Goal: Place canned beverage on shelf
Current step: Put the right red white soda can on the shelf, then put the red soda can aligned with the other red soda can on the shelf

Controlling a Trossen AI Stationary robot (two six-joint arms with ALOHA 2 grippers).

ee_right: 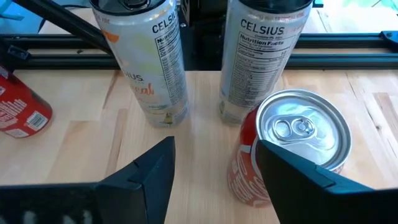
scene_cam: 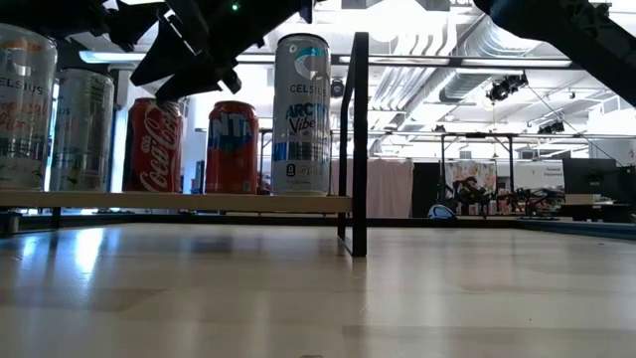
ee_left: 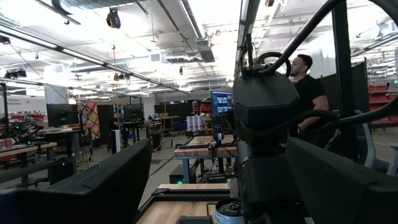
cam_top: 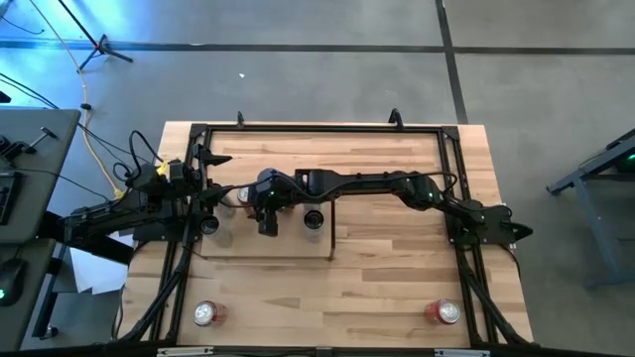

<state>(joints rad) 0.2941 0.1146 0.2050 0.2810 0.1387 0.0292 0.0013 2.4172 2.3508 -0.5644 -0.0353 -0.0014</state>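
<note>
One red cola can with a silver top is the drink I am watching. It stands upright on the flat pale wood shelf, in the row with the other cans.

My right claw hangs just over it. Its two dark fingers are about half open and they hold nothing. The can is not in the gap between them. It sits under the far-side finger, so I think this can is already put down.

Two tall silver cans with small print on them stand right behind the red can. A red and blue can stands just beside it, and a tall white and blue can is next, by the thin dark upright strip at the end of the shelf.

My left claw waits near the other end of the shelf. It is wide open and has nothing in it.

Two more red cans, one and another, stand on the big wooden table, well apart, near its front edge.

What could go wrong? The cans are packed close. If I pull the right claw sideways, a finger could hit the red can or a tall one, and one falling can could knock over the row. The two arms are also close, so they could bump. I think lifting straight up is safest.
</note>
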